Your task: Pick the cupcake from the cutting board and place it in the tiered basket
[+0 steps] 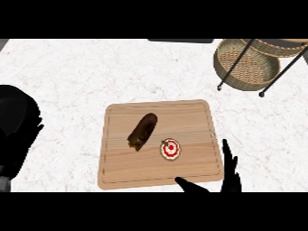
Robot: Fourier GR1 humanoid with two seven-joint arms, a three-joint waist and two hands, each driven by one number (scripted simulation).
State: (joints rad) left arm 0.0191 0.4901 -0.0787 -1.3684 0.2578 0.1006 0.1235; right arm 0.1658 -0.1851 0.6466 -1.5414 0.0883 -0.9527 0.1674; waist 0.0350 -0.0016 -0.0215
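Right hand (224, 173) is low at the board's near-right corner, fingers straight & spread, thumb out toward the left, holding nothing. Step in hand, as I judge it: the reach to the cupcake (170, 149). It sits on the cutting board (183, 113), right of centre and toward the near edge, top up w/ a red-and-white swirl, just beside the near end of a dark brown pastry (142, 131) that lies slantwise to its left. Cupcake is up & left of my fingertips, near but not touching. To do this well I'd bring the hand over it from the right side, keep thumb & fingers wide enough to straddle the wrapper, and close low on the sides rather than on the frosting; I'd also stay off the pastry, since it's so close on the far side of the grasp. Tiered basket (246, 67) stands well apart at the far right on its black wire stand, so the carry will be away from me w/ lift enough to clear the rim. Left hand (6, 149) rests at the left edge; can't tell its fingers.
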